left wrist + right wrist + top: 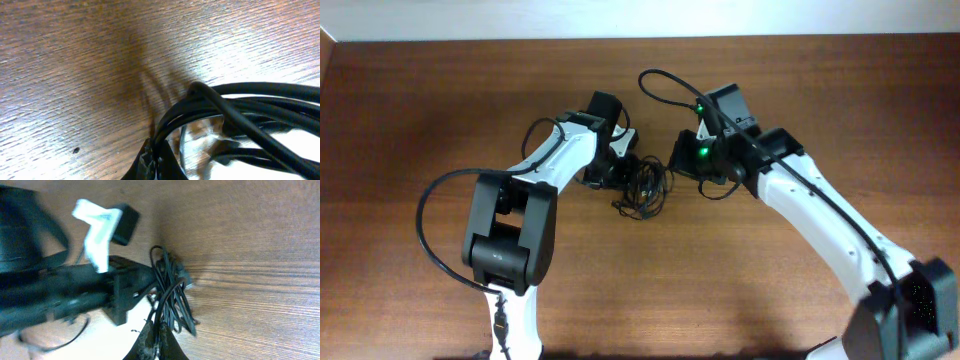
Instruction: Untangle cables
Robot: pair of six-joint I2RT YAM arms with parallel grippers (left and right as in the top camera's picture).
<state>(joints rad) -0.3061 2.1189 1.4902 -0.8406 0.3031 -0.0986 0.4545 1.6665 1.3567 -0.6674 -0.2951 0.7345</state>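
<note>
The left arm (510, 235) reaches from the near left edge of the table (410, 90) toward the middle. The left gripper (617, 172) is low at the left side of the cables (642, 190). In its wrist view the fingertips (152, 162) are pinched together with no gap between them, and several black cords (250, 100) run into that pinch, so it grips the cables. The right wrist view shows the same: the left gripper (142, 280) is clamped on the left side of the bundle (172, 297).

The cables lie in one loose tangle at mid-table, between the two grippers and touching both. The cords overlap too much to count.

The right gripper (680, 165) is at the tangle's right side. In its own view the fingertips (156, 340) are closed tight on a cord that comes down from the bundle. The right arm (820, 215) runs off to the near right corner and shows two green lights (703, 152).

In all there are two arms, two grippers and one tangle.
</note>
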